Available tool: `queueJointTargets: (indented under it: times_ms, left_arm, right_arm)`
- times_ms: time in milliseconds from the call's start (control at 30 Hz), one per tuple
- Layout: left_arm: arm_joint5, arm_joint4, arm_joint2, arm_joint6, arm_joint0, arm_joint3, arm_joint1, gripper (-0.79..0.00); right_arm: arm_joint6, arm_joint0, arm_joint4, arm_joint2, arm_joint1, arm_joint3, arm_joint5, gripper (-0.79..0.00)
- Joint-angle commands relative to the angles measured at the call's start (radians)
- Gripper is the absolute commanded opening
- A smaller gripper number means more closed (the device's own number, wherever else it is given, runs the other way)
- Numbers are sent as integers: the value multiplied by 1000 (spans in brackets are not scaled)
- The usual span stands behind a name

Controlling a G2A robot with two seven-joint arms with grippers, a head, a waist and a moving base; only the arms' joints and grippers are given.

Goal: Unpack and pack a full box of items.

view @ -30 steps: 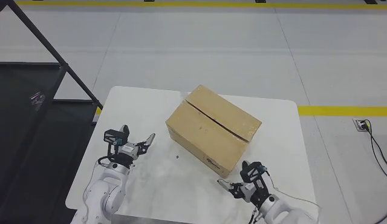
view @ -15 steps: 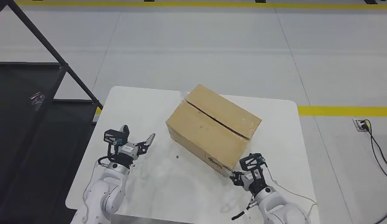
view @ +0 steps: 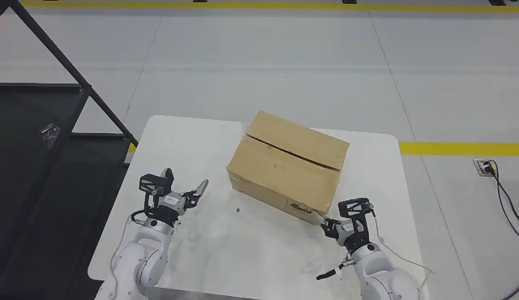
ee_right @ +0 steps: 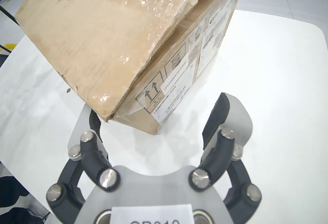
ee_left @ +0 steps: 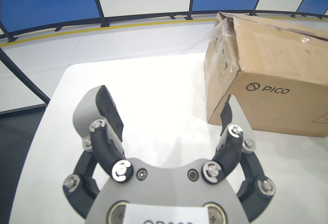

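A brown cardboard box (view: 288, 166) stands on the white table (view: 203, 243), its top flaps down with a seam between them. In the right wrist view the box (ee_right: 102, 30) has wrinkled clear tape on it, and the near flap gapes a little at its end. My right gripper (view: 334, 221) is open at the box's near right corner. That corner sits between its fingers (ee_right: 223, 117). My left gripper (view: 185, 182) hangs open over bare table to the left of the box, apart from it. From the left wrist, the box (ee_left: 271, 76) lies just beyond one fingertip of that gripper (ee_left: 166, 97).
A black metal frame (view: 65, 65) runs past the table's left side. A small dark speck (view: 237, 211) lies on the table between the left gripper and the box. Bare tabletop spreads in front of the box and to its left.
My right gripper has moved right along the box's near side to its right corner. The box has turned on the table, its near right end swinging toward the right. The left arm stayed still.
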Motion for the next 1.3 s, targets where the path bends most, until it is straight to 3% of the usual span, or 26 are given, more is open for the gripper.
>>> queueJointTargets:
  times_ms: [0, 333, 567, 700, 833, 1000, 1267]
  left_arm:
    - [-1, 1, 0, 0, 0, 0, 0, 0]
    - [21, 12, -9, -17, -19, 15, 0, 0]
    - [39, 62, 16, -38, -84, 65, -4, 0]
    - [55, 119, 55, -32, -141, 126, -9, 0]
    - [71, 168, 108, -22, -204, 200, -19, 0]
    - [66, 187, 171, 6, -282, 293, -35, 0]
    - [58, 188, 240, 53, -359, 382, -59, 0]
  right_arm:
    - [-7, 1, 23, 14, 0, 3, 1, 0]
    - [-68, -14, 144, 79, -2, -4, -24, 0]
    - [-149, -72, 335, 142, 3, -50, -236, 0]
    - [-144, -95, 437, 172, 11, -51, -414, 0]
    - [-114, -101, 497, 196, 18, -40, -523, 0]
    - [-93, -111, 552, 210, 24, -24, -591, 0]
    - [-64, -117, 583, 226, 31, -12, -603, 0]
